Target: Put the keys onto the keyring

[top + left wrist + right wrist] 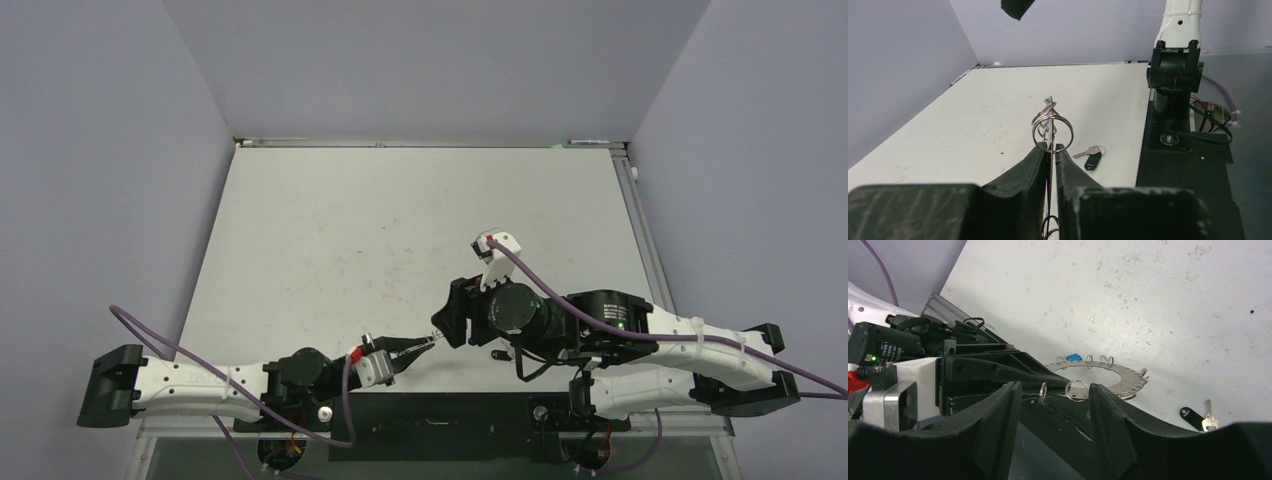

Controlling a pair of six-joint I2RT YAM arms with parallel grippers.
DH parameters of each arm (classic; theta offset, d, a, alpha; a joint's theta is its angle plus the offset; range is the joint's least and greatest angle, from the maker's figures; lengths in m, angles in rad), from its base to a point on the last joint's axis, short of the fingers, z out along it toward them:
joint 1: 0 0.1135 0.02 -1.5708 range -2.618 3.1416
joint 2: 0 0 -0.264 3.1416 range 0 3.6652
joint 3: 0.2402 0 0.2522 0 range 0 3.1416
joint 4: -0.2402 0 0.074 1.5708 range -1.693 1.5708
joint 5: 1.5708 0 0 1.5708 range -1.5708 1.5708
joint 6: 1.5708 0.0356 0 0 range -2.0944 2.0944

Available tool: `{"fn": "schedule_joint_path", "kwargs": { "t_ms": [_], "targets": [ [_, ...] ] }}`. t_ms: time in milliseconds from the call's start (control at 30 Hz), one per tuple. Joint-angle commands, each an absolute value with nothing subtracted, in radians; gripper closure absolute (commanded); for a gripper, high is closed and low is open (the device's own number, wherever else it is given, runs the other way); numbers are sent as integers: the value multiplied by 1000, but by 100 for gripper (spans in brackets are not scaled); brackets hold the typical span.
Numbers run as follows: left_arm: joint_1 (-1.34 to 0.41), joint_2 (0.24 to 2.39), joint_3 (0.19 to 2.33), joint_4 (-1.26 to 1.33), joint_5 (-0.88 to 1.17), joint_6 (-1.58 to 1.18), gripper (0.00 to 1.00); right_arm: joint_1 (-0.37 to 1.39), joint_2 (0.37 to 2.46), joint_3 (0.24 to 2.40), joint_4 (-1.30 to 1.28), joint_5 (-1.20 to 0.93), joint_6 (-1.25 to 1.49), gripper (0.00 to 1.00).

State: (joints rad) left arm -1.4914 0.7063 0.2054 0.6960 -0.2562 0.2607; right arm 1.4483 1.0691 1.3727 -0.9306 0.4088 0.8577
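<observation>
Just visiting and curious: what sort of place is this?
Probably a robotics lab test cell: a white table boxed in by plain grey walls, a left arm and right arm bolted at its near edge, with a keyring and a key to handle.

Keys (1091,161) on table (998,110), right of keyring (1133,381)

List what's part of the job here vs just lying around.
Job: keyring, pinched by left gripper; blue key at its rim; black key, loose on table; right gripper, open.
Lying about: purple cable; black base plate.
</observation>
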Motion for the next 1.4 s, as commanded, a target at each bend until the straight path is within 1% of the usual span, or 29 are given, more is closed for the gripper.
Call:
{"fn": "schedule_joint_path", "kwargs": {
  "t_ms": [0, 200, 333, 467, 600, 700, 767, 833, 900, 967, 1033, 1100, 1167, 1267, 1333, 1367],
  "targets": [
    [-1493, 674, 176, 890, -226, 185, 100, 1455, 1027, 1333, -871, 438, 827, 48],
    [-1491, 637, 111, 1034, -217, 127, 100, 1455, 1045, 1314, -862, 434, 789, 51],
    [-1491, 587, 91, 1058, -227, 84, 100, 1455, 1021, 1286, -874, 509, 803, 51],
    [-1490, 528, 68, 1059, -256, 27, 100, 1455, 971, 1249, -944, 672, 897, 51],
    [-1489, 464, 50, 1019, -283, -33, 100, 1454, 917, 1202, -1098, 840, 1073, 51],
    [-1488, 421, 50, 981, -290, -78, 100, 1454, 889, 1148, -1156, 878, 1164, 49],
    [-1487, 397, 54, 960, -307, -119, 100, 1452, 880, 1094, -1154, 874, 1173, 46],
    [-1485, 380, 64, 926, -322, -155, 100, 1447, 880, 1018, -1108, 849, 1136, 37],
    [-1485, 370, 74, 900, -348, -192, 100, 1412, 891, 956, -1044, 781, 1070, 32],
    [-1485, 363, 82, 871, -384, -230, 100, 1319, 907, 914, -963, 645, 945, 29],
    [-1483, 359, 84, 859, -395, -244, 100, 1163, 913, 858, -850, 447, 816, 24],
    [-1483, 356, 82, 861, -397, -256, 100, 1002, 934, 804, -785, 253, 731, 24],
    [-1483, 352, 82, 857, -397, -263, 100, 880, 965, 768, -752, 143, 685, 29],
    [-1483, 345, 84, 843, -411, -281, 100, 822, 1018, 750, -740, 108, 686, 33],
    [-1483, 335, 87, 823, -416, -286, 100, 822, 1040, 742, -744, 136, 714, 34],
    [-1483, 330, 89, 815, -415, -287, 100, 823, 1045, 738, -753, 165, 741, 36]
  ]
}}
